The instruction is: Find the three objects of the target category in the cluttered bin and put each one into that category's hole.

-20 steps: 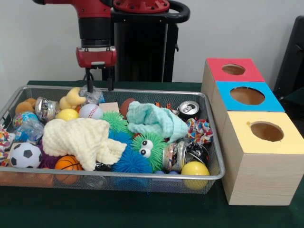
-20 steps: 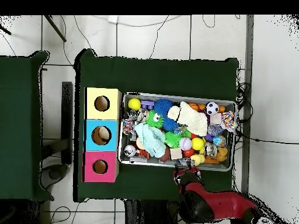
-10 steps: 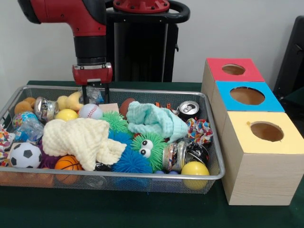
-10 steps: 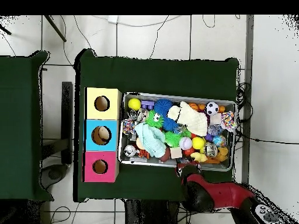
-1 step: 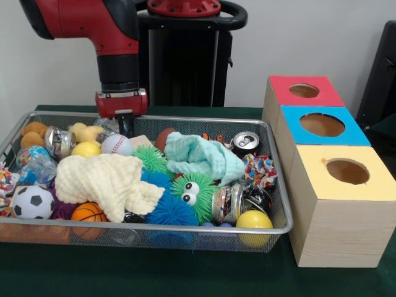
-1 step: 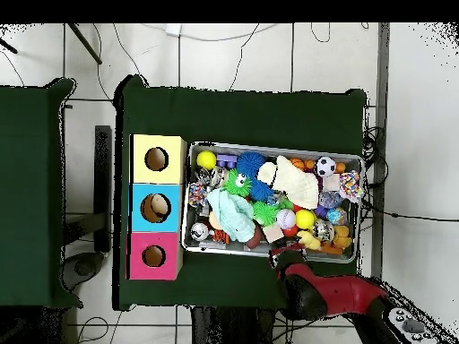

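Front view: tool [image 5: 125, 127] is down inside the wire bin [image 5: 272, 204], at its back rim. Fingers are buried behind the clutter, so I can't tell if it has anything, though it's clenched.

Target category isn't stated. Judging by what sits closest, ball-type items are the likely candidates. White baseball [image 5: 117, 145] lies just below and in front of the tool, nearly touching. Yellow ball [image 5: 87, 149] is beside the baseball, further out to the picture-left of the tool. Yellow duck-like toy [image 5: 85, 132] is at tool height, just picture-left of it. Wooden block [image 5: 143, 140] is just picture-right.

Key relation: baseball is toward the camera from the tool, not straight under it. Round, so no long axis to align to. My read: a short shift toward the camera would centre the tool over it.

Holes: red box [image 5: 303, 90], blue box [image 5: 322, 124] and yellow box [image 5: 347, 171] stand well apart from the tool, past the bin's other end, picture-right.

Overhead view: arm [image 6: 332, 297] enters over the bin's robot-side rim; tool tips are hidden under the wrist.
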